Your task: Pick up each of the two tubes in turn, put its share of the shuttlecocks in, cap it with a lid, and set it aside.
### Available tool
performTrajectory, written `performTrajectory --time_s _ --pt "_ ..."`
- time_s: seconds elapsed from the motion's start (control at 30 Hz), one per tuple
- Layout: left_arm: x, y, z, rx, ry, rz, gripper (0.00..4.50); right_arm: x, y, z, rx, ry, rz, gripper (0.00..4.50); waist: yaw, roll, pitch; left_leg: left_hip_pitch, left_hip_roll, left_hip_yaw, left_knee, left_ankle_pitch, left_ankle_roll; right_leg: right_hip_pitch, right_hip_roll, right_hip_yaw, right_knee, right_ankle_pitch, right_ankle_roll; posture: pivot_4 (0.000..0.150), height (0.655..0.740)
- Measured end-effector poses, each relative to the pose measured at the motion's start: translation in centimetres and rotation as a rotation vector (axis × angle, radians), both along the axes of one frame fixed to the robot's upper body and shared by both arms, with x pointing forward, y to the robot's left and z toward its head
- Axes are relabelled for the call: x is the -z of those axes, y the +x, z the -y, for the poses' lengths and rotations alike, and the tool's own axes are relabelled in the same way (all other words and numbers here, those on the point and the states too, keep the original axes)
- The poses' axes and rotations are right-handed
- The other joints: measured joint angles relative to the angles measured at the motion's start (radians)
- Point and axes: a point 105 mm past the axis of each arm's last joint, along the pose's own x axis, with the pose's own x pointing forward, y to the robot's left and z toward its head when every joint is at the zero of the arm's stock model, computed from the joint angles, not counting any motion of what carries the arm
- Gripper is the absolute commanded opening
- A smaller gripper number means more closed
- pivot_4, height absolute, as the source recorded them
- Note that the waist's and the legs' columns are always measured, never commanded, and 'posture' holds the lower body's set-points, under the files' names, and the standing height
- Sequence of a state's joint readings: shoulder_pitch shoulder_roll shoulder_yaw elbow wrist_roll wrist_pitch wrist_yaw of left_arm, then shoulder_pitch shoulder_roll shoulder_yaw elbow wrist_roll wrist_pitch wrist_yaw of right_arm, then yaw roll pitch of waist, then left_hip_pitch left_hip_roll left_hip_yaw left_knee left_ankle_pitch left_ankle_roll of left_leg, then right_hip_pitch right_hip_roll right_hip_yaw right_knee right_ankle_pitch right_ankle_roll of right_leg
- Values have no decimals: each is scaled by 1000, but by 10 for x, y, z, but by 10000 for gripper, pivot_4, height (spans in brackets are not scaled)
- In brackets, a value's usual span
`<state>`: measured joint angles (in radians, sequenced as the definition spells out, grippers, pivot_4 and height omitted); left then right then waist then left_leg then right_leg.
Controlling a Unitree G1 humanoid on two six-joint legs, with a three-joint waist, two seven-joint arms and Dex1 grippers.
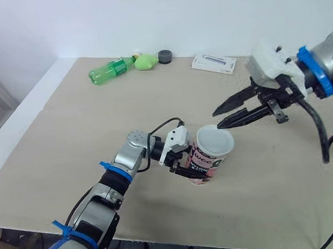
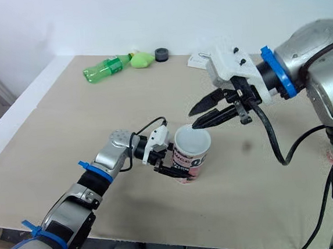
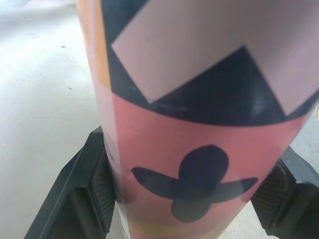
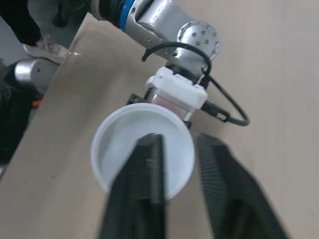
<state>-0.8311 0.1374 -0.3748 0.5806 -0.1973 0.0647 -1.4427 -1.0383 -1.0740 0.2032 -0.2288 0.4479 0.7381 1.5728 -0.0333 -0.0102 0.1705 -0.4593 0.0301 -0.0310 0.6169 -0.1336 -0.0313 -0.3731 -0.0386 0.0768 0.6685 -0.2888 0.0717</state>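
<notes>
Centrally in the head-camera frame, over the beige counter [image 1: 68,139]: pink-and-dark printed cardboard tube [image 1: 207,159] with a white round top, clenched low on its body by the left pincer [image 1: 189,172], black pads pressed against opposite sides of the wall. Long axis close to upright, leaning slightly, white top toward the upper right of the frame, base toward the lower left. Base touching the counter or just clear of it: not decidable. White top either an open mouth or a seated lid: likewise not decidable.

Entering from the upper right: right pincer [image 1: 217,120], released, fingers parted and holding nothing, tips just at the right-hand edge of the white top. From the wrist camera, one finger [image 4: 149,164] over the white disc, the other outside it, rim running between them. Tube therefore to the lower left of the right pincer, its top facing those tips. Judged nearer and free for the coming move: right arm; left arm occupied as holder. Far off at the upper left, green plastic bottle [image 1: 110,69], well apart.
</notes>
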Motion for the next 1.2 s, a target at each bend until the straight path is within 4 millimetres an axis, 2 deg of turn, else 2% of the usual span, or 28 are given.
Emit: performTrajectory --time_s 0.03,0.3,0.5,1.0,1.2 --pt "0 0 0 0 0 -1 30375 1 -2 -1 -8 -8 1 1390 0 0 0 0 0 0 0 0 0 0 0 0 0 0 0 1500 7294" --pt "0 0 0 1 -1 -2 30375 17 -8 -5 -41 -68 -15 1390 1 0 0 0 0 0 0 0 0 0 0 0 0 -2 3 1500 7294" --pt "0 0 0 -2 -1 -2 30375 36 -1 -10 -72 -152 -14 1390 0 0 0 0 0 0 0 0 0 0 0 0 0 -2 3 1500 7294" --pt "1 1 -2 -17 -2 -5 30375 33 8 -26 -149 -165 30 1390 -2 0 0 0 1 0 1 0 0 0 1 0 0 -1 4 1500 7294" --pt "2 1 -1 -28 -1 -14 30375 35 15 -22 -160 -217 98 1390 -2 -1 0 3 1 0 1 0 0 0 1 0 0 -1 4 1500 7294"
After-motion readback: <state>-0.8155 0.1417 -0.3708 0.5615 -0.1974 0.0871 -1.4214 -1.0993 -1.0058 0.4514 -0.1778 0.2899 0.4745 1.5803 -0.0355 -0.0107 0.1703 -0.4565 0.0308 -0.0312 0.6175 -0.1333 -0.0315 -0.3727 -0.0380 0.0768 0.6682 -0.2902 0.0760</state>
